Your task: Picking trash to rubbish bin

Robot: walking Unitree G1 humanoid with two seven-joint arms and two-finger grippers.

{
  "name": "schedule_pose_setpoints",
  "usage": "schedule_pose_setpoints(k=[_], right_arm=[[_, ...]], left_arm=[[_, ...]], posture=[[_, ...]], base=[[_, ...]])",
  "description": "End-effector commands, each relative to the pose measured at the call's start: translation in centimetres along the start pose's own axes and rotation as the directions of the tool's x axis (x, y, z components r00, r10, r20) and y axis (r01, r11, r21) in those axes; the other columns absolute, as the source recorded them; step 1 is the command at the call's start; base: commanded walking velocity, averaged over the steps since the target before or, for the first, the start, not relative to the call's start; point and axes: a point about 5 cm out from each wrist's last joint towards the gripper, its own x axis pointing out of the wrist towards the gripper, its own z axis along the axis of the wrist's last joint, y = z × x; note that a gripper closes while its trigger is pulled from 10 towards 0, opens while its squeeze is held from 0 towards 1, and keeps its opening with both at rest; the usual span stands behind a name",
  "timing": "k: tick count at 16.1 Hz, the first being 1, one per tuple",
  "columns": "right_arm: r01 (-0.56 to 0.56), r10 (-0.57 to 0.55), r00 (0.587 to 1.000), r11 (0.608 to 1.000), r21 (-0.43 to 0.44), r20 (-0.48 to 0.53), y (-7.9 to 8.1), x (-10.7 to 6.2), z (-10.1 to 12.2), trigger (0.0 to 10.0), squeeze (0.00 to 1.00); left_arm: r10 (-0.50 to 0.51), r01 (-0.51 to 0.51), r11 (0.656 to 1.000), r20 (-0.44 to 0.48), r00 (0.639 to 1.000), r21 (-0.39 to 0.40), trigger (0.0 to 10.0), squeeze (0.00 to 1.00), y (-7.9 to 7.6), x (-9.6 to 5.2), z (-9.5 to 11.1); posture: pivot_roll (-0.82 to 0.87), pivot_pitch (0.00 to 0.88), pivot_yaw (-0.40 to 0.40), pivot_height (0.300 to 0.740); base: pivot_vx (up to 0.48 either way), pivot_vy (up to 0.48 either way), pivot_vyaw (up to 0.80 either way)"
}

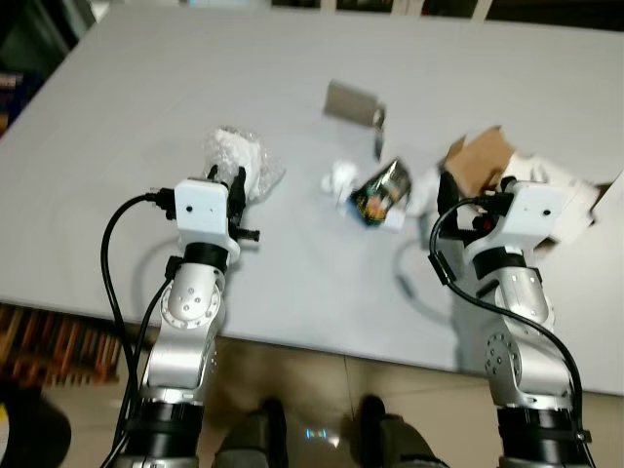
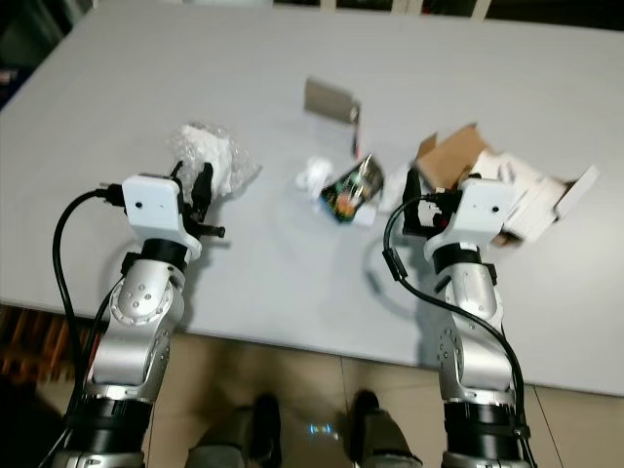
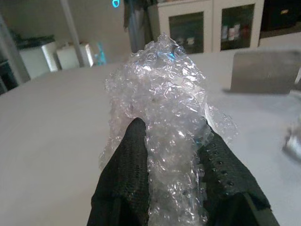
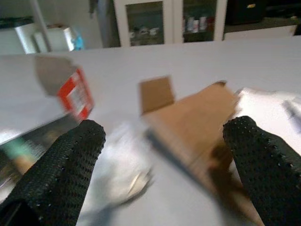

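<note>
So, from my head cam: grey table (image 1: 146, 117) with trash in the middle, a snack bag (image 1: 382, 193), a white wad (image 1: 339, 177), a flat carton (image 1: 353, 103), and a brown box (image 1: 480, 161) on my right. My left gripper (image 1: 237, 187) sits at the bubble wrap (image 1: 239, 156).

Left wrist: both fingers (image 3: 126, 165) are pinched on the wrap (crinkly stuff).

Right wrist: my right gripper (image 4: 164, 160) is spread wide, box ahead.
</note>
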Motion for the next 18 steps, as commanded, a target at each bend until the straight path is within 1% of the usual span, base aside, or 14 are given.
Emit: schedule_pose_setpoints(k=[1,18], right_arm=[[0.004,-0.004,1.0,1.0,0.011,0.004,0.03,-0.32,-0.01,10.0,0.0],[-0.011,0.011,1.0,1.0,0.01,-0.013,0.4,-0.21,-0.27,10.0,0.0]], left_arm=[[-0.002,0.002,1.0,-0.018,1.0,-0.001,10.0,0.0,0.04,-0.34,-0.29],[-0.003,0.003,1.0,-0.022,1.0,0.003,10.0,0.0,-0.15,-0.11,-0.32]], posture=[[0.0,0.247,0.048,0.74],[0.0,0.242,0.046,0.74]], base=[[-0.319,0.0,0.0],[-0.296,0.0,0.0]])
